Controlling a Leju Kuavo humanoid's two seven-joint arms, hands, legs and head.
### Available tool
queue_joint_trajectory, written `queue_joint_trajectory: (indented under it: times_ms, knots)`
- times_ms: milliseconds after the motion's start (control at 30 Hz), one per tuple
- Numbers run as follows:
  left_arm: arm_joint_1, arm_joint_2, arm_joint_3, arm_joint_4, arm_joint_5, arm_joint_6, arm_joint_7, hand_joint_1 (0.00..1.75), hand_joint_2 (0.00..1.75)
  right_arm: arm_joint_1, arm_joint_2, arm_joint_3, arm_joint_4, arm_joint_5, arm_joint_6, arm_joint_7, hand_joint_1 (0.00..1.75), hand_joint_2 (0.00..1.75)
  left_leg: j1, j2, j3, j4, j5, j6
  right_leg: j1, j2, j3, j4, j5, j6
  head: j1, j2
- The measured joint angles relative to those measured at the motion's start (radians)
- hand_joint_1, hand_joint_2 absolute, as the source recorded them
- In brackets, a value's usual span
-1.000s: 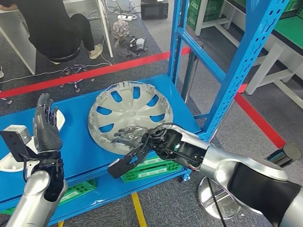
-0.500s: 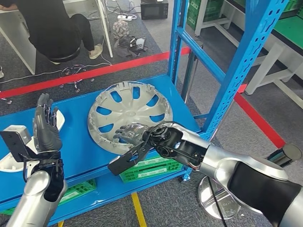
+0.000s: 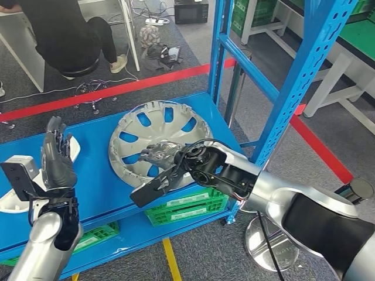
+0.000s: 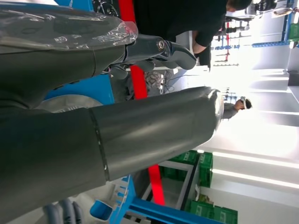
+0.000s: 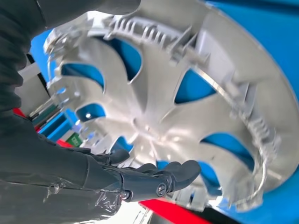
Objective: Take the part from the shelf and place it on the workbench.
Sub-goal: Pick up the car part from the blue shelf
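a: what's the biggest thing there?
b: the blue shelf (image 3: 101, 181), a flat deck with slanted blue uprights at its right end. red tape (image 3: 111, 89) runs over the grey floor behind it, and a person in black (image 3: 66, 32) sits at a white table further back.
a: and the part?
b: a silver hubcap (image 3: 146, 132), lying flat on the shelf deck toward its right side, blue showing through its cut-outs. in the right wrist view the hubcap (image 5: 183, 107) shows its ribbed inner face and clips.
a: anything under the deck?
b: a green crate (image 3: 190, 208) on the lower level, below the hubcap's near edge.
a: the right hand?
b: the right hand (image 3: 159, 155) lies over the near half of the hubcap, fingers (image 5: 169, 175) stretched out and apart, close over the spokes. i can't tell if they touch it; nothing is gripped.
a: the left hand?
b: the left hand (image 3: 56, 155) is raised upright over the shelf's left part, fingers extended and holding nothing. just beside it sits a white part (image 3: 13, 199).
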Motion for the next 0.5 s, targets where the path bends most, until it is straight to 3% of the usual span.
queue_joint_trajectory:
  times_ms: [133, 233, 367, 500]
  knots:
    - [0.0, 0.001, 0.0, -0.001, 0.0, -0.007, 0.001, 0.0, 0.0, -0.007, -0.007, -0.019, -0.012, -0.045, 0.065, 0.011, 0.0, 1.75, 0.0, 0.0, 0.0, 0.0, 0.0, 0.0, 0.0, 0.0, 0.0, 0.0, 0.0, 0.0, 0.0, 0.0]
    - [-0.006, 0.0, 0.0, -0.001, 0.004, -0.02, 0.0, 0.0, 0.0, 0.02, -0.013, -0.029, 0.007, -0.149, 0.096, 0.01, 0.0, 1.75, 0.001, 0.0, 0.0, 0.0, 0.0, 0.0, 0.0, 0.0, 0.0, 0.0, 0.0, 0.0, 0.0, 0.0]
    - [-0.017, -0.001, 0.0, -0.001, 0.013, -0.033, -0.007, 0.0, 0.0, 0.076, -0.014, -0.029, 0.063, -0.313, 0.071, -0.002, 0.0, 1.75, 0.001, 0.0, -0.001, 0.0, 0.0, 0.0, 0.0, 0.0, 0.0, 0.0, 0.0, 0.0, 0.001, 0.0]
    - [-0.018, -0.003, 0.0, -0.001, 0.019, -0.041, -0.012, 0.0, 0.0, 0.083, -0.014, -0.029, 0.11, -0.393, 0.058, -0.01, 0.0, 1.75, 0.001, 0.0, -0.001, 0.0, 0.0, 0.0, 0.0, 0.0, -0.001, 0.0, 0.0, 0.0, 0.0, 0.0]
